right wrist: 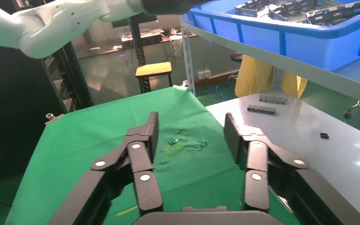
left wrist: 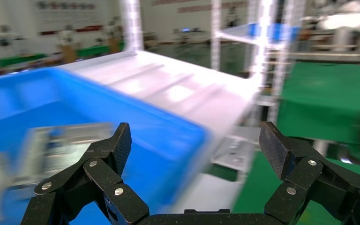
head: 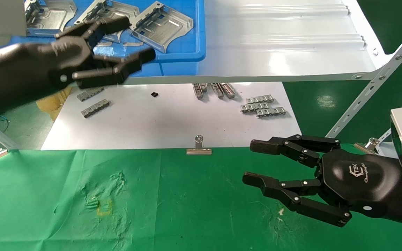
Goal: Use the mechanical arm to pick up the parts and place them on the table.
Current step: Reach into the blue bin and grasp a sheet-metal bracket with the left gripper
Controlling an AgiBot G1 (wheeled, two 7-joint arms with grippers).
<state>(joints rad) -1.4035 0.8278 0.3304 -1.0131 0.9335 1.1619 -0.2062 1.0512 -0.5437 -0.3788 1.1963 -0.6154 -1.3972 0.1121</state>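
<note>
Silver stamped sheet-metal brackets (head: 162,25) with raised slotted walls and a curved cut-out edge lie side by side in the blue plastic tray (head: 187,52), which sits on a white ribbed shelf (head: 284,42) raised above the work surface. Just in front of them, the left black glossy robot hand (head: 115,47) hangs over the tray's near rim, its jointed fingers (left wrist: 115,150) spread apart and holding nothing, one fingertip reaching over a bracket and the other past the rim. Below the shelf, a white sheet (head: 159,118) carries small grey linked clip strips (head: 263,106) and a tiny black piece (head: 154,94); a silver binder clip (head: 199,148) grips its near edge where it meets the wrinkled bright green cloth of the table (head: 82,195). Over that cloth, well apart from the tray, the right black robot hand (head: 251,162) with a white logo on its back hovers, its fingers (right wrist: 145,136) likewise apart and empty.
</note>
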